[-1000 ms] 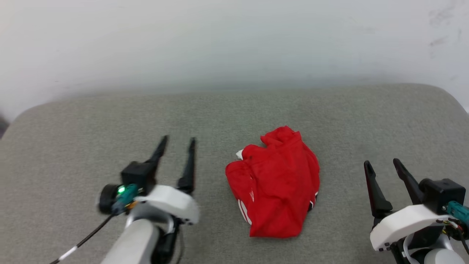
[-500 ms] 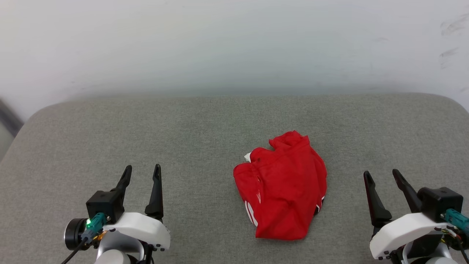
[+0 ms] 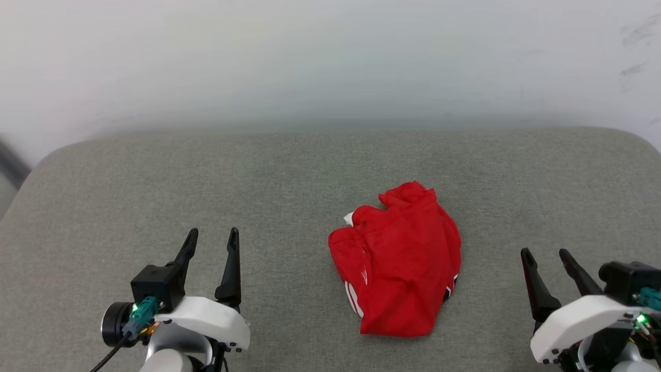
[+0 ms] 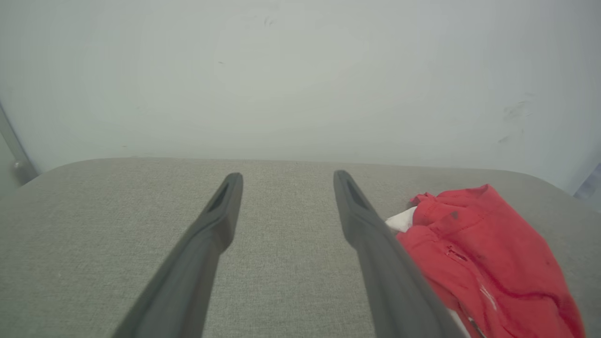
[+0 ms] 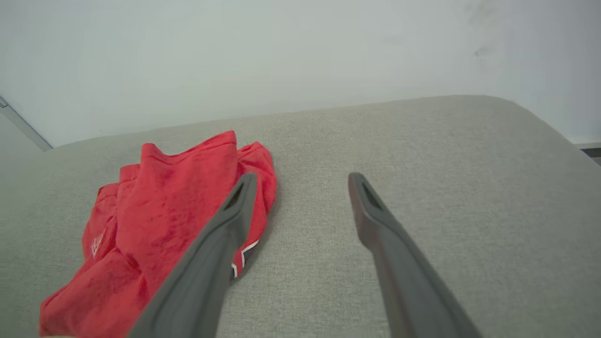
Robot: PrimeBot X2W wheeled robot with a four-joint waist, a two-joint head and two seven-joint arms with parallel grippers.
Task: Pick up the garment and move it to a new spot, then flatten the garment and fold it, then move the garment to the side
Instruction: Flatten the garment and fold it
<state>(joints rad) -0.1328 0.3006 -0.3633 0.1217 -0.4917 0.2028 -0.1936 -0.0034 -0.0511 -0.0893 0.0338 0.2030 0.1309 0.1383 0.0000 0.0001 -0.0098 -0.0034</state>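
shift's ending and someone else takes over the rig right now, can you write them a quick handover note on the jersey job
Left gripper: open, empty, low at the left, clear of the cloth.
Right gripper: open, empty, low at the right, also clear of it.
Garment: a bunched red heap on the grey cushion, between the two grippers, somewhat nearer the right one.
Done: nothing that shows; it lies neither flat nor neatly folded.
Left: pick it up, move it to a new spot, flatten it, fold it, then set it aside.
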